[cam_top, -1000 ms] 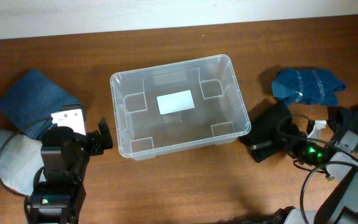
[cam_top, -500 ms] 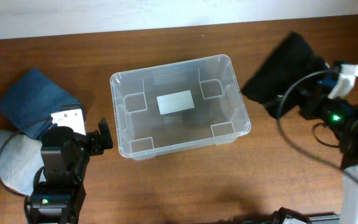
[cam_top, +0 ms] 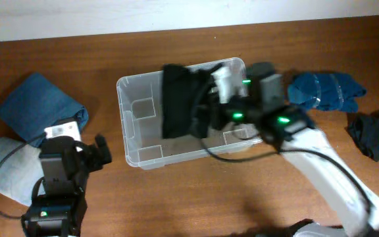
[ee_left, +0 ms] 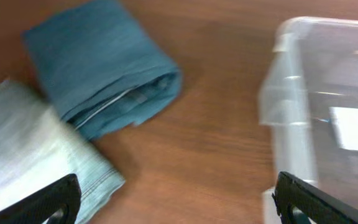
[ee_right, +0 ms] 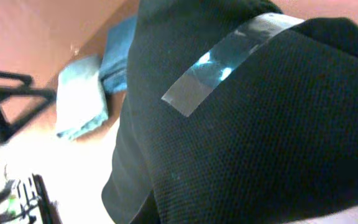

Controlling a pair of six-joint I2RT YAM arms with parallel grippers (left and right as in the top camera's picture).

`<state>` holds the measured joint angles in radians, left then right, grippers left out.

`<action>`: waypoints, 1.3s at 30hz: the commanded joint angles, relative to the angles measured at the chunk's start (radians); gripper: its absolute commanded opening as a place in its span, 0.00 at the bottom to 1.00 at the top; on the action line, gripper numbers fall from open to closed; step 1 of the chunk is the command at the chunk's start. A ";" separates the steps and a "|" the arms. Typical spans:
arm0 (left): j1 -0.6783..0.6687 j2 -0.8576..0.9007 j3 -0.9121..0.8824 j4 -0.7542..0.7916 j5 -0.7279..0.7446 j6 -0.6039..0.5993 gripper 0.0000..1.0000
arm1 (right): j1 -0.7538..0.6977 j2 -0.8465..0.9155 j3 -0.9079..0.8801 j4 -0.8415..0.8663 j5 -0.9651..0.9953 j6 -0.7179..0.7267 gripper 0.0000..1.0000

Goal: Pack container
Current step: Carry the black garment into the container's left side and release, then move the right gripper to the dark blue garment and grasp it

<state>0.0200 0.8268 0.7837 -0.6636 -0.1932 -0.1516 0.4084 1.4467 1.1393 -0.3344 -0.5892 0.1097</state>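
Observation:
The clear plastic container (cam_top: pixel 122 125) stands mid-table; it also shows in the left wrist view (ee_left: pixel 291 106). My right gripper (cam_top: pixel 202 105) is over the container, shut on a black folded cloth (cam_top: pixel 175 99) that hangs above the tub's middle and hides its label. In the right wrist view the black cloth (ee_right: pixel 260 137), with a strip of clear tape across it, fills most of the frame and hides the fingers. My left gripper (cam_top: pixel 101 153) is open and empty left of the container, well above the table (ee_left: pixel 176 205).
A folded blue denim cloth (cam_top: pixel 38 105) (ee_left: pixel 104 62) and a pale blue cloth (cam_top: pixel 5 164) (ee_left: pixel 30 149) lie at the left. A blue garment (cam_top: pixel 328 91) and a dark navy one (cam_top: pixel 374 135) lie at the right.
My right arm has swung left from the table's right side, carrying the black cloth over the container. The left gripper has turned slightly.

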 commanded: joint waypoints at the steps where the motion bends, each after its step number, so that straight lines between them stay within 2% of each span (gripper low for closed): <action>1: 0.076 -0.002 0.023 -0.027 -0.036 -0.046 0.99 | 0.059 0.115 0.010 0.088 0.029 0.059 0.04; 5: 0.142 -0.001 0.023 -0.041 -0.036 -0.046 0.99 | 0.097 0.253 0.010 0.171 0.026 0.120 0.04; 9: 0.153 -0.001 0.023 -0.041 -0.035 -0.046 0.99 | 0.130 0.351 0.010 0.213 0.026 0.162 0.04; 15: 0.153 -0.001 0.022 -0.042 -0.035 -0.046 0.99 | 0.144 0.407 0.010 0.212 0.025 0.161 0.06; 16: 0.153 -0.001 0.022 -0.042 -0.035 -0.046 0.99 | 0.144 0.407 0.010 0.210 0.025 0.157 0.20; 17: 0.153 -0.001 0.022 -0.042 -0.035 -0.046 0.99 | 0.144 0.407 0.011 0.208 0.024 0.158 0.62; 18: 0.153 -0.001 0.022 -0.042 -0.035 -0.046 0.99 | 0.144 0.404 0.014 0.203 0.022 0.158 0.91; 19: 0.153 -0.002 0.022 -0.042 -0.035 -0.046 0.99 | 0.142 0.401 0.021 0.190 0.022 0.157 0.99; 23: 0.153 -0.001 0.022 -0.045 -0.035 -0.046 0.99 | 0.126 0.364 0.115 0.029 0.045 0.074 0.99; 27: 0.153 -0.001 0.022 -0.045 -0.036 -0.045 0.99 | 0.069 0.271 0.287 -0.229 0.257 0.056 0.99; 30: 0.153 -0.001 0.022 -0.045 -0.036 -0.045 0.99 | -0.017 0.175 0.380 -0.351 0.399 0.089 0.98; 33: 0.153 -0.001 0.022 -0.045 -0.036 -0.046 0.99 | -0.157 0.068 0.393 -0.397 0.502 0.190 0.99; 35: 0.153 -0.001 0.022 -0.045 -0.036 -0.046 0.99 | -0.330 0.017 0.392 -0.444 0.514 0.259 0.98; 36: 0.153 -0.001 0.022 -0.044 -0.036 -0.046 0.99 | -0.404 0.012 0.391 -0.470 0.507 0.280 0.99; 37: 0.153 0.003 0.022 -0.044 -0.036 -0.046 0.99 | -0.539 0.019 0.378 -0.511 0.466 0.309 0.98; 39: 0.153 0.008 0.022 -0.044 -0.035 -0.046 0.99 | -0.672 0.034 0.329 -0.514 0.365 0.315 0.98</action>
<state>0.1669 0.8272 0.7841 -0.7105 -0.2180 -0.1844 -0.0689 1.4311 1.5394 -0.8219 -0.1558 0.3458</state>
